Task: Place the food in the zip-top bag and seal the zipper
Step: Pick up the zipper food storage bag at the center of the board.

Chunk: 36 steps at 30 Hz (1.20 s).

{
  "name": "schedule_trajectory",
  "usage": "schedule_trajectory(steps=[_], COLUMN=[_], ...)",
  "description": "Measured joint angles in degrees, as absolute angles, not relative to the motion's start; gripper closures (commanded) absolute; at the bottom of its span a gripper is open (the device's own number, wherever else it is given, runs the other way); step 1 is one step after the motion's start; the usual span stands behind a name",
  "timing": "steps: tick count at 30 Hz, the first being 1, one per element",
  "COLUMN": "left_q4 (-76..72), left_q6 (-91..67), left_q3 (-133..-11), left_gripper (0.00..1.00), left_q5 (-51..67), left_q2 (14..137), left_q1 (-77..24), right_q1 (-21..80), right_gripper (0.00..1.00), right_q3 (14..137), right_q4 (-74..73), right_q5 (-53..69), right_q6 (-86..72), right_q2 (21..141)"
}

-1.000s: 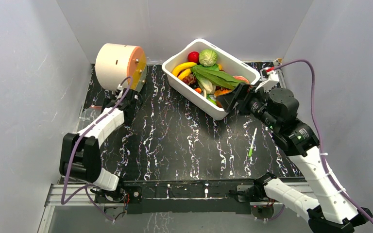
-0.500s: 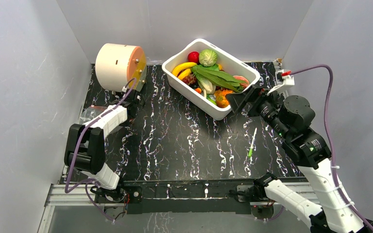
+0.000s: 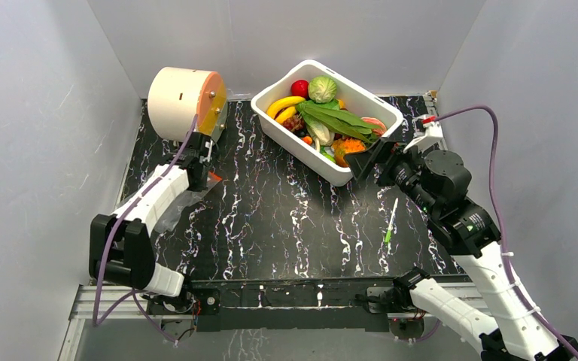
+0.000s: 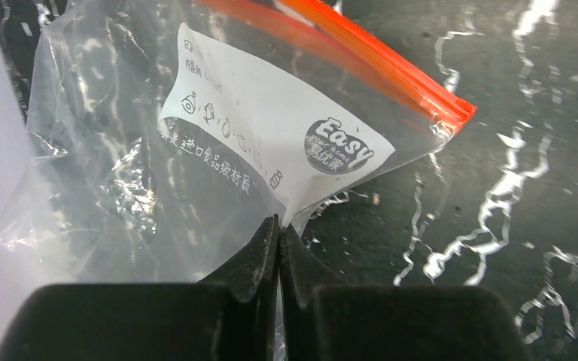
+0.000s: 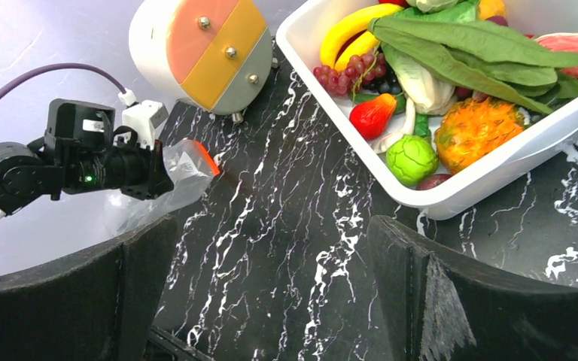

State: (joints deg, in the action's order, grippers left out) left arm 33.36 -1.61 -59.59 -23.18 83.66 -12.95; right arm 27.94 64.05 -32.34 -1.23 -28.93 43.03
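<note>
The zip-top bag (image 4: 196, 150) is clear and crinkly, with a white printed label and the orange-red zipper (image 4: 376, 68) along its mouth. My left gripper (image 4: 278, 223) is shut on a fold of the bag's plastic below the label. From above, the bag (image 3: 183, 204) lies at the table's left beside my left gripper (image 3: 198, 170). The food (image 3: 323, 113), a banana, leafy greens, a red ball and orange pieces, fills the white tub (image 3: 299, 149). My right gripper (image 3: 366, 156) hangs open at the tub's near right corner, its jaws (image 5: 271, 226) holding nothing.
A cream cylinder with an orange face (image 3: 184, 101) stands at the back left, just behind the left gripper. A thin green stick (image 3: 390, 220) lies on the marble table under the right arm. Grey walls close in on both sides.
My left gripper has shut on the bag and drawn it away from the left wall toward the table's middle. The right arm shifted slightly, still open by the tub.
</note>
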Motion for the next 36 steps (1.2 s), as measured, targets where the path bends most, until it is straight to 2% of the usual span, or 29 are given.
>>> schedule_trajectory(steps=[4, 14, 18, 25, 33, 36], left_q4=[34.63, 33.63, 32.27, 26.81, 19.46, 15.66], left_q6=[-2.17, -3.77, -4.95, -7.40, -7.53, -6.81], left_q3=[-59.61, -59.61, -59.53, -56.99, -51.66, -48.05], left_gripper=[1.00, 1.00, 1.00, 1.00, 1.00, 1.00], left_q5=[-16.21, 2.74, 9.82, 22.17, 32.93, 36.86], left_q2=[79.75, 66.50, 64.47, 58.98, 54.02, 51.18], left_q1=[-13.30, -13.65, -13.65, -13.67, -13.69, -13.69], right_q1=[27.97, 27.97, 27.97, 27.97, 28.36, 28.99], right_gripper=[0.03, 0.13, 0.21, 0.26, 0.28, 0.35], right_q3=[63.83, 61.41, 60.40, 60.10, 59.70, 59.72], right_q4=[-32.34, -32.21, -32.10, -31.03, -31.16, -31.18], right_q5=[-0.05, 3.46, 4.54, 5.02, 5.98, 5.72], right_q6=[-30.59, -36.01, -39.70, -48.18, -57.84, -60.88], right_q2=[43.75, 50.22, 51.94, 55.09, 61.60, 63.61])
